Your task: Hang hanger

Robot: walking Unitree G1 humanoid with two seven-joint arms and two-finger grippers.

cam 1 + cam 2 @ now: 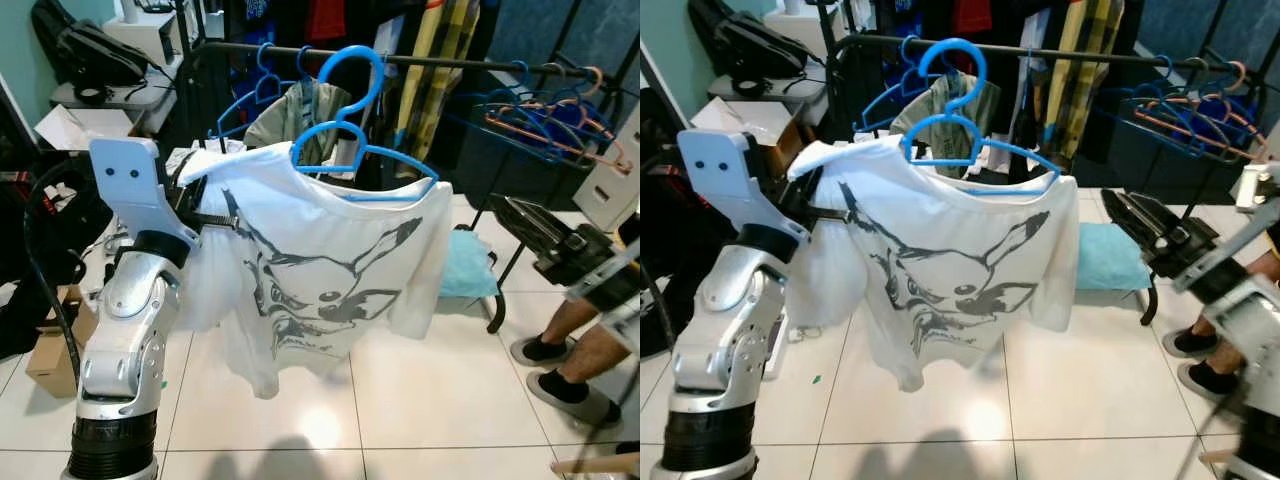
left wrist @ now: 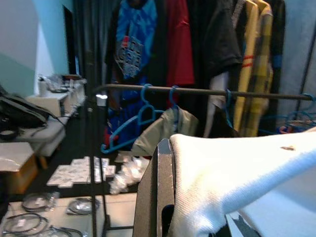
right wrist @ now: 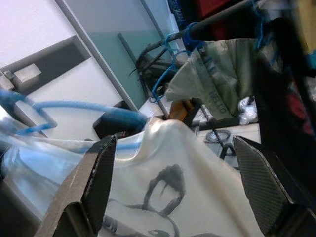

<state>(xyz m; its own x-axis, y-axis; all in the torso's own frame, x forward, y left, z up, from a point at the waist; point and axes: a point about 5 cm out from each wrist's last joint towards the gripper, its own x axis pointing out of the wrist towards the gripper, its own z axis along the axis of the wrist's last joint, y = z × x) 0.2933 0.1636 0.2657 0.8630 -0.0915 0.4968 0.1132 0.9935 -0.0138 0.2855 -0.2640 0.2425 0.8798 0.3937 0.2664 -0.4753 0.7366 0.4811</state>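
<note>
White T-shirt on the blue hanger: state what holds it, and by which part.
The left end effector is shut on the white T-shirt at its shoulder, over the blue hanger's end. The right end effector is open, holding nothing.

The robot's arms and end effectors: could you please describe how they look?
The left arm is silver metal with a pale blue bracket bearing two dark holes, and a black cable loops beside it. The right end effector has two long black fingers with textured, carbon-fibre-like surfaces.
</note>
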